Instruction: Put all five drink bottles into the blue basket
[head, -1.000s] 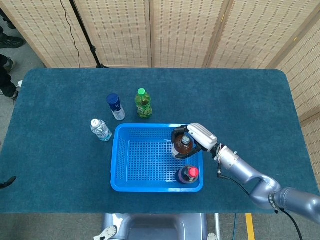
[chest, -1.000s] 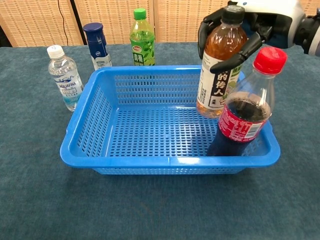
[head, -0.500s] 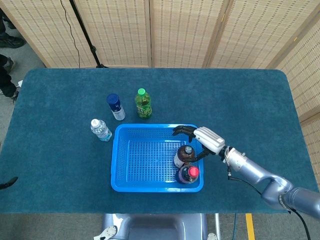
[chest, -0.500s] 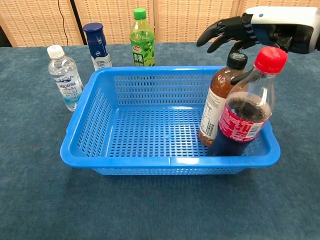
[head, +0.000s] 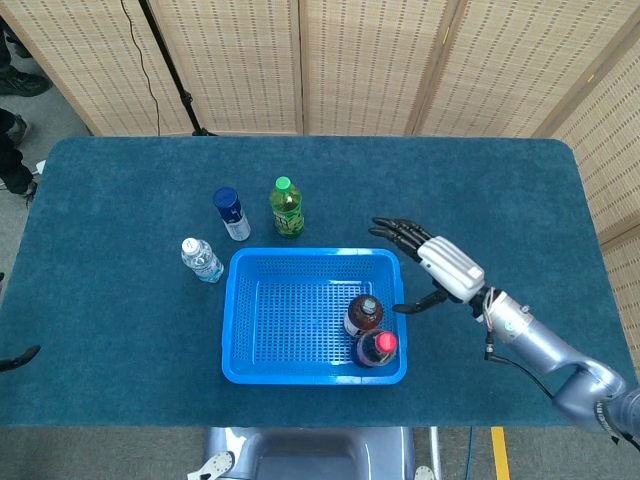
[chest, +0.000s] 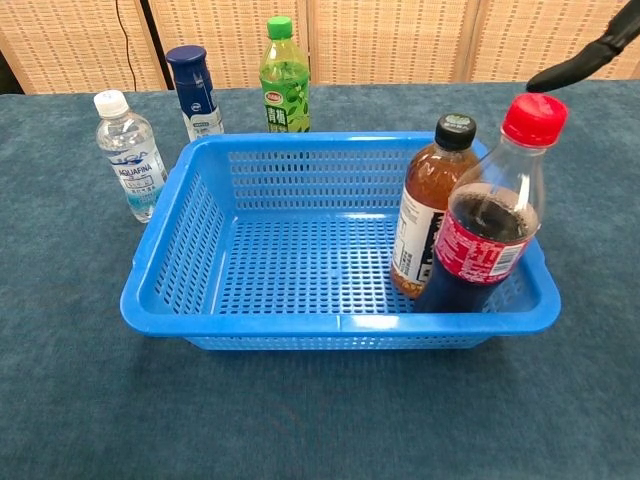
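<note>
Two bottles stand upright in the blue plastic mesh basket (chest: 240, 310): an amber tea bottle with a black cap (chest: 432, 205) and a red-capped dark cola bottle (chest: 485, 220), touching at its right end. Outside wait a clear water bottle labelled AQUAFINA (chest: 126, 153), a dark blue capped bottle (chest: 193, 91) and a green-capped green tea bottle (chest: 283, 76). The right hand (head: 440, 265) hovers beside the basket, fingers spread wide, empty. The bottles look rigid, smooth and likely slippery; the body below the shoulder looks the safest grasp.
</note>
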